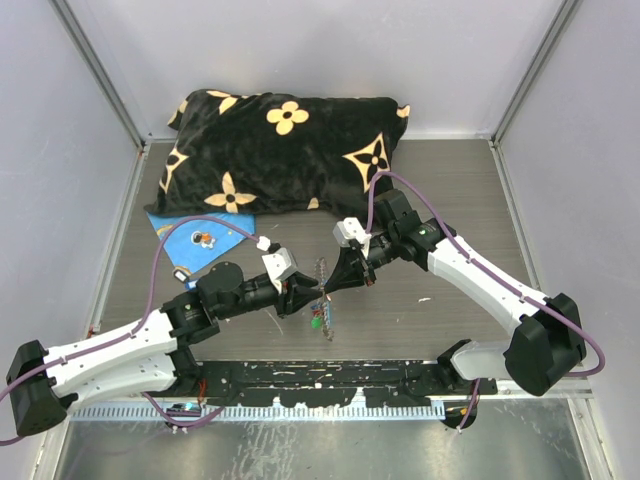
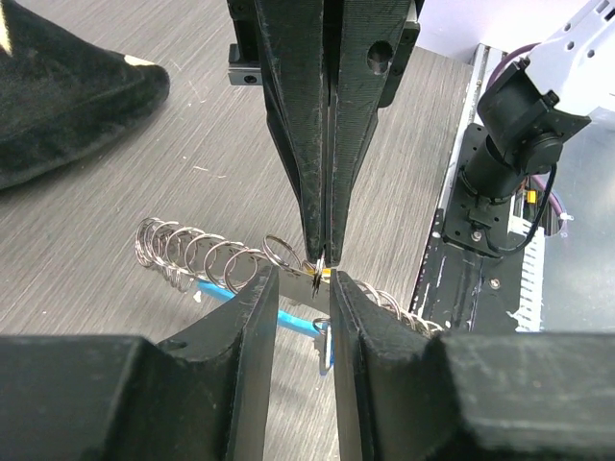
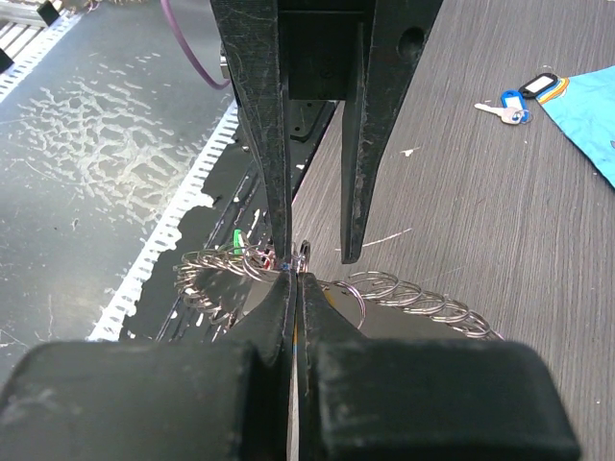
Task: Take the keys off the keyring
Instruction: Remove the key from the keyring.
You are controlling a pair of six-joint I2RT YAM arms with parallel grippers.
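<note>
The keyring (image 1: 321,272) is a chain of small steel rings lying between my two grippers; it also shows in the left wrist view (image 2: 192,252) and the right wrist view (image 3: 423,293). Its light-blue section (image 2: 286,316) hangs beyond my left fingertips. Tiny keys (image 1: 315,319) hang at its near end, with a green head (image 3: 236,240) and a red one (image 3: 258,255). My right gripper (image 1: 336,285) (image 3: 296,279) is shut on one ring of the chain. My left gripper (image 1: 306,297) (image 2: 303,283) is open, its fingers on either side of the right gripper's tips (image 2: 322,257).
A black flower-patterned pillow (image 1: 285,150) lies at the back. A blue flat sheet (image 1: 225,240) sits left of the grippers, with loose blue and white-tagged keys (image 3: 519,96) beside it. A black rail (image 1: 320,385) runs along the near edge.
</note>
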